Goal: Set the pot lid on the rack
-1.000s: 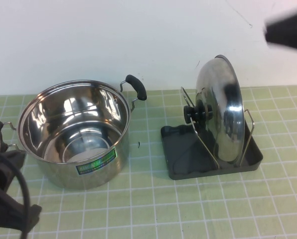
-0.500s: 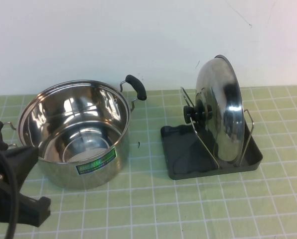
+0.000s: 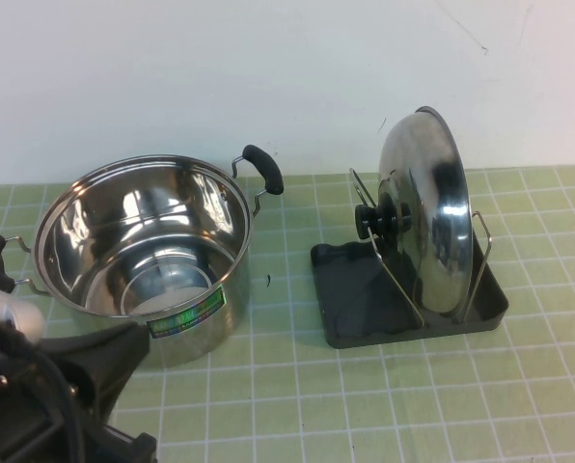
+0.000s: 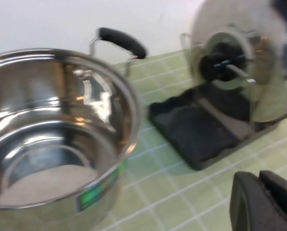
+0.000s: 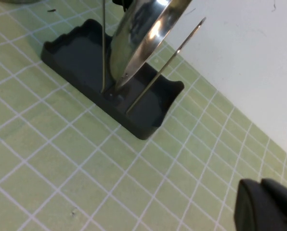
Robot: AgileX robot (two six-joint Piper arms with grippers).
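High view: the pot lid [image 3: 424, 217] stands on edge between the wire loops of the rack [image 3: 408, 294], well clear of both tools. The left tool [image 4: 264, 202], fingers together and empty, hangs near the pot [image 3: 143, 256]; the right tool [image 5: 266, 206], likewise closed on nothing, hangs out of this view. Polished steel likely rigid, slippery and fairly light, so the black knob [image 3: 381, 219] looks the surest hold.

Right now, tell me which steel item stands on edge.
The pot lid, upright between the rack's wire loops; the pot sits flat, open side up.
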